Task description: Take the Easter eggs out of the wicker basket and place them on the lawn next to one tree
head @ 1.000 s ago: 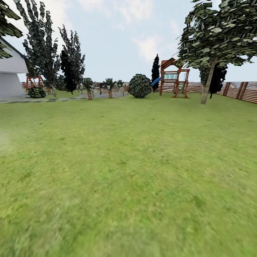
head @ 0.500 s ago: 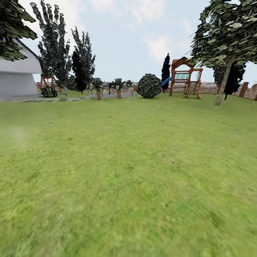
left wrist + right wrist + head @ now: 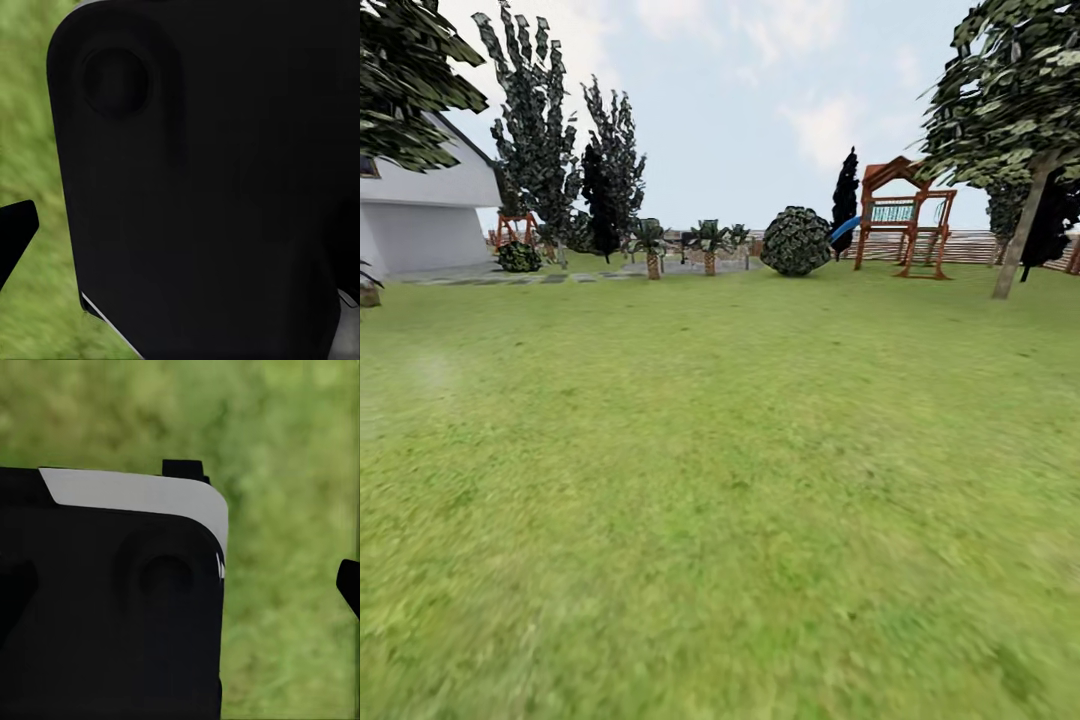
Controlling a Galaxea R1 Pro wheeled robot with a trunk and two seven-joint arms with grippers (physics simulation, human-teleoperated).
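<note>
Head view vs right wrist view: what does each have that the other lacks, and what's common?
Head view alone: sky, the white house, a wooden play set, a round bush, and the tree with its pale trunk at right. Right wrist view alone: a dark robot housing with a pale top edge, close up. Both: the lawn, blurred in the wrist view.
</note>
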